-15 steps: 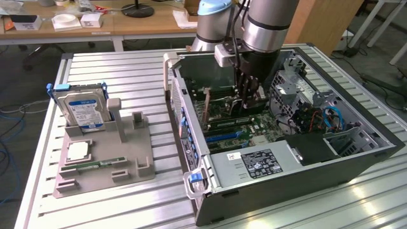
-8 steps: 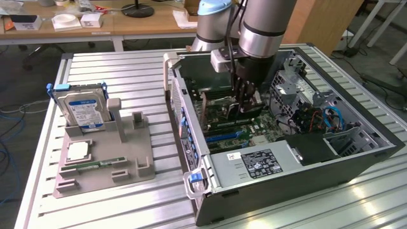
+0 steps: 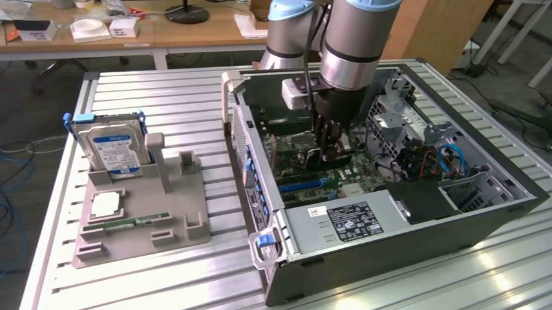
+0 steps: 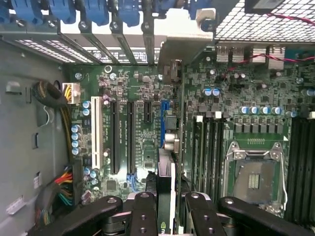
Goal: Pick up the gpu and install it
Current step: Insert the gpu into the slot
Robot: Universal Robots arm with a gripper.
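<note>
My gripper [image 3: 329,147] reaches down into the open computer case [image 3: 388,248], over the green motherboard [image 3: 340,174]. In the wrist view the gpu [image 4: 170,147] shows edge-on as a thin card between my black fingers [image 4: 143,211], and my gripper [image 4: 170,214] is shut on it. The card stands upright over the motherboard [image 4: 140,98], in line with the blue slot [image 4: 162,120]. Its silver end bracket [image 4: 179,46] is still short of the case's rear slot openings. Whether the card's lower edge is seated in the slot I cannot tell.
A grey parts holder [image 3: 172,239] on the exterior view's left carries a silver hard drive with a blue label [image 3: 108,147], a processor chip [image 3: 105,204] and a green memory stick [image 3: 129,223]. Inside the case are the power supply [image 3: 345,223], the empty processor socket [image 4: 253,174] and cable bundles [image 4: 61,189].
</note>
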